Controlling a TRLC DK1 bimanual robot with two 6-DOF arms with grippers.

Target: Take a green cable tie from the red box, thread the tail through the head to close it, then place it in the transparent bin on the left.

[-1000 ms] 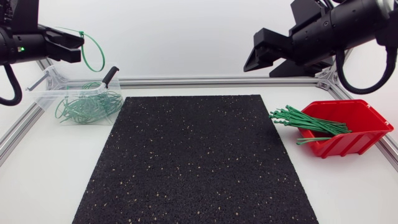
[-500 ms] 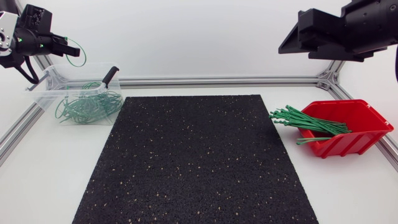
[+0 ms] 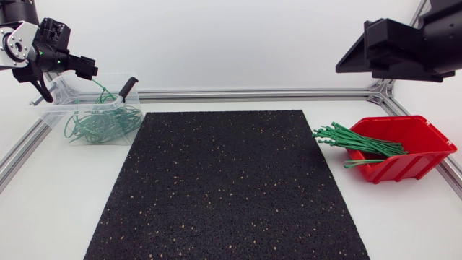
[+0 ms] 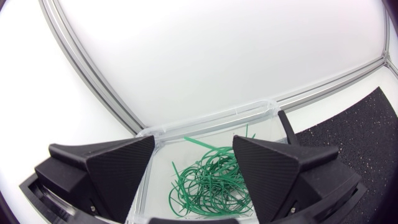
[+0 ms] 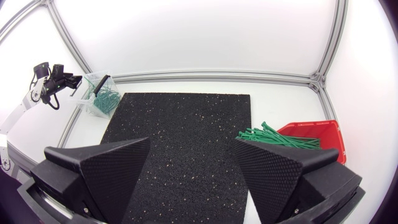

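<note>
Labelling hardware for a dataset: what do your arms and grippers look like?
The left gripper and right gripper are matte black, each with two broad wedge fingers, inner faces textured. The left arm shows a silver-grey joint, a green light and a black cable; the right arm looks black.

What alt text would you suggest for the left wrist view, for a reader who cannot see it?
The open left gripper hangs above the transparent bin, which holds a tangle of looped green cable ties. A corner of the black mat shows beside the bin, on the white table.
</note>
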